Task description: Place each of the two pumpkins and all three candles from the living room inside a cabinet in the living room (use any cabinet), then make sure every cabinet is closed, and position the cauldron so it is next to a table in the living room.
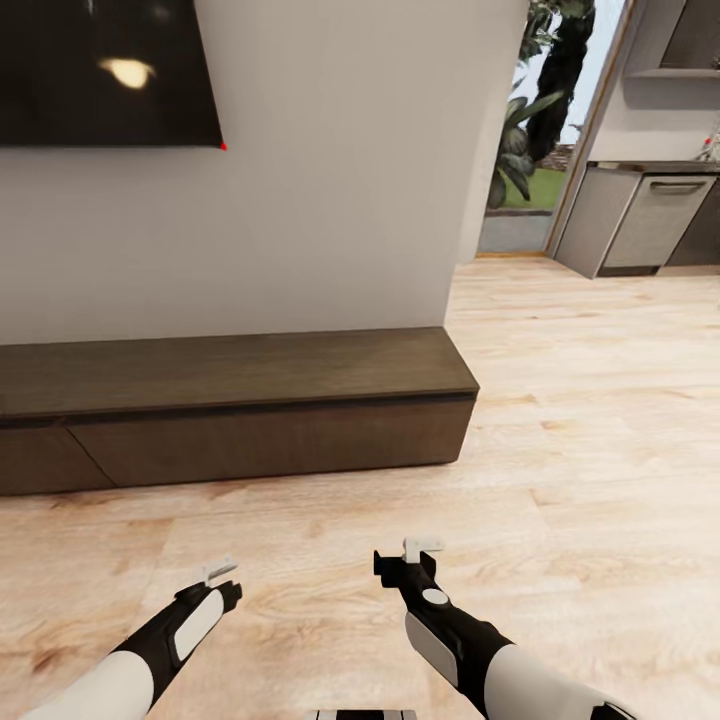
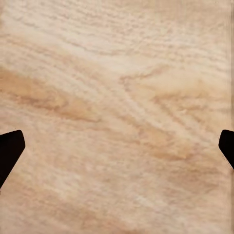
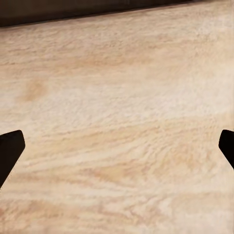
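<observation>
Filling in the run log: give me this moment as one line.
cabinet: drawers shut | left gripper: open, empty, over floor | right gripper: open, empty | pumpkins, candles: unseen

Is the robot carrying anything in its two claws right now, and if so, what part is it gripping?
Nothing is held. The left gripper and right gripper both hang over bare floor with jaws open and empty, short of the cabinet.

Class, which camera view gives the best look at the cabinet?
The head view: the cabinet shows along its top and closed drawer fronts, against the wall. The right wrist view catches just a dark strip, probably its base. The left wrist view looks at floor.
</observation>
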`<state>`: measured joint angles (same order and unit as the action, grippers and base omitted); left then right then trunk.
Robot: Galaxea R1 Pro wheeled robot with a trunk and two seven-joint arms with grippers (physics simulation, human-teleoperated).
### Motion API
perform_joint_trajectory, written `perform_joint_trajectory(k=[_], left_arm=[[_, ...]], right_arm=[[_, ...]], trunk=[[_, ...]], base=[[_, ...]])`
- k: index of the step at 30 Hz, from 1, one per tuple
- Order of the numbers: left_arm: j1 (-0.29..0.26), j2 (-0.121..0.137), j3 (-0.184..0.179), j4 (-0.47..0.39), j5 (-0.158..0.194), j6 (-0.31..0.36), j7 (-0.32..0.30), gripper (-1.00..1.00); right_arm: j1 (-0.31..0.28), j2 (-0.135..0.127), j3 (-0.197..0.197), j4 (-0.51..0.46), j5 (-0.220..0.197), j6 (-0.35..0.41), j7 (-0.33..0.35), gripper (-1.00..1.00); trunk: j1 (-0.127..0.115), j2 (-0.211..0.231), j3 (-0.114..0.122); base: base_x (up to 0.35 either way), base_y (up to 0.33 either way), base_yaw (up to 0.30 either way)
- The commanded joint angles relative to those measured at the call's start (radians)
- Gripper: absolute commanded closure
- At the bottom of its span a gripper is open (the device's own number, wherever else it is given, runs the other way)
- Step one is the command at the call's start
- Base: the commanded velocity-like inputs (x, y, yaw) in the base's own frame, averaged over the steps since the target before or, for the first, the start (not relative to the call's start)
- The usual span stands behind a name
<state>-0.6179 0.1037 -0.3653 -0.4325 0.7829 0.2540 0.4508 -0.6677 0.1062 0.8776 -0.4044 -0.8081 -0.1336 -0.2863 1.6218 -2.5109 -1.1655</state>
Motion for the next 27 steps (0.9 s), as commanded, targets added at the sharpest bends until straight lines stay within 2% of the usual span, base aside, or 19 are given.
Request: perform_joint_trajectory(k=[1, 5, 14, 21, 27], left_arm=[[0.000, 0.002, -0.008, -0.001, 0.007, 0.004, 0.008, -1.00], [0.000, 0.002, -0.007, 0.001, 0.006, 0.003, 0.008, -1.00], [0.000, 0.002, -0.007, 0.001, 0.004, 0.004, 0.006, -1.00], [0.000, 0.003, -0.008, 0.001, 0.006, 0.003, 0.006, -1.00], [0.000, 0.002, -0.009, 0.001, 0.006, 0.003, 0.006, -1.00]], right_arm=[[-0.001, 0.000, 0.007, 0.000, -0.011, -0.007, -0.005, -1.00], [-0.001, 0.000, 0.005, 0.000, -0.016, -0.004, -0.005, -1.00], [-0.001, 0.001, -0.001, 0.006, -0.029, 0.022, -0.007, -1.00], [-0.001, 0.001, 0.001, 0.009, -0.017, 0.039, -0.003, -1.00], [-0.001, 0.001, 0.000, 0.011, -0.027, 0.043, 0.026, -1.00]], trunk=[[-0.001, 0.000, 0.003], [-0.002, 0.001, 0.019], [-0.006, 0.003, 0.048], [-0.010, 0.005, 0.067], [-0.012, 0.006, 0.082]], base=[[0.000, 0.000, 0.000], [-0.075, 0.000, 0.004], [-0.262, 0.000, 0.128], [-0.035, 0.000, 0.105], [-0.002, 0.000, 0.007]])
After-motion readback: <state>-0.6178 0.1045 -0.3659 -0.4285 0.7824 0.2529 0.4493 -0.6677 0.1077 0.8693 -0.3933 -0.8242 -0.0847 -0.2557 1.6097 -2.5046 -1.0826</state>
